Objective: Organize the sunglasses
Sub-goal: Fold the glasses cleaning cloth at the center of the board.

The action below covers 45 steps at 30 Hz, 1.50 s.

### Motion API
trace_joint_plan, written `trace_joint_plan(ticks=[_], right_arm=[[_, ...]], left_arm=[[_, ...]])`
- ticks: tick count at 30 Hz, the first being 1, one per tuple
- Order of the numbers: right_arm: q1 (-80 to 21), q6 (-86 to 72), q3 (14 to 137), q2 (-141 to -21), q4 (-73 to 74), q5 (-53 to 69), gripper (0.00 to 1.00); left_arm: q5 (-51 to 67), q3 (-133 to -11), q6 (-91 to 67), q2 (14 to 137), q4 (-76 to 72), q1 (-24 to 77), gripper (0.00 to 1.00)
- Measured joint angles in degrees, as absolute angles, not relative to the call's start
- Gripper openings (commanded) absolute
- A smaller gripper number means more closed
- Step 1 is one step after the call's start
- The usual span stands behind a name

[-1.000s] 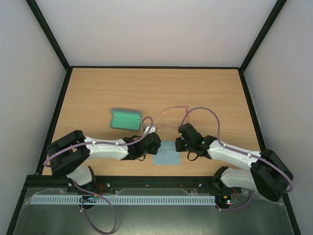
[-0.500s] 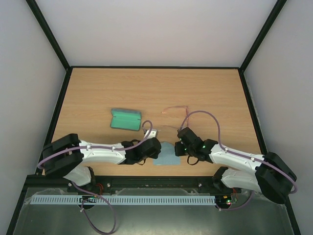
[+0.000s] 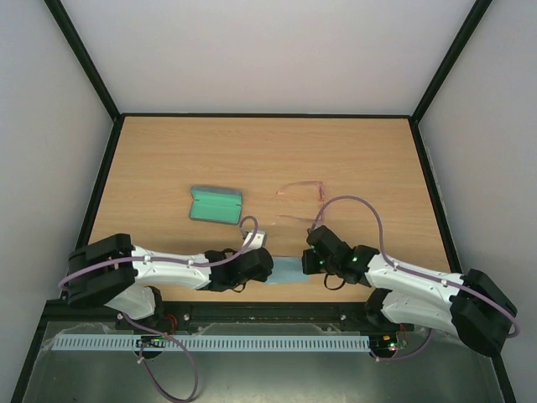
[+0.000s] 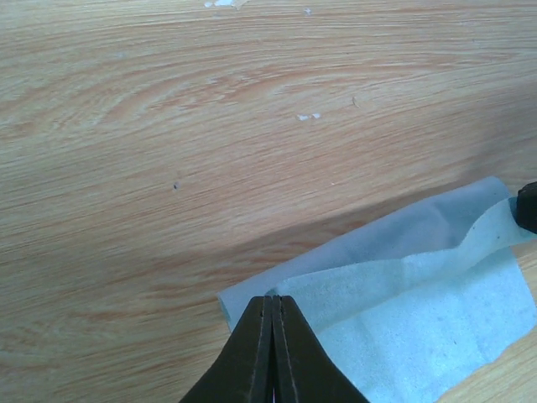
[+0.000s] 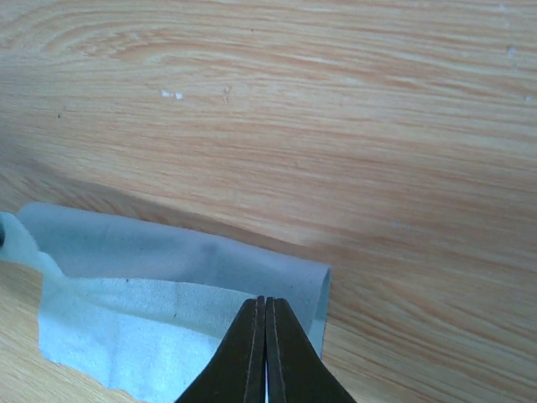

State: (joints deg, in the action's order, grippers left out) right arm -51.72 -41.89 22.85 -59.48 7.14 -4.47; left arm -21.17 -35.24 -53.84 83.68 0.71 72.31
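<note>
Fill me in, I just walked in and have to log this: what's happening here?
Both arms are on the cloth at the near edge of the table. The left gripper is shut on one corner and the right gripper on the opposite one, with the cloth partly folded over. The sunglasses lie untouched farther back, right of the open case.
</note>
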Motion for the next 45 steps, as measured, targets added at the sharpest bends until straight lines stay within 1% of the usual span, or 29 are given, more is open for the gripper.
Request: trace_joint_plan(ticks=[17, 45], right_arm=[[-55.53, -45.50, 21.56, -57.30, 9.28, -4.60, 0.01], [-57.10, -47.00, 20.43, -55.59, 10.37, -5.04, 0.01]], left_arm=[[-22.79, -35.24, -56.21, 83.85, 1.21, 75.46, 0.02], [-23.57, -34.52, -58.83, 84.49, 1.61, 77.54, 0.03]])
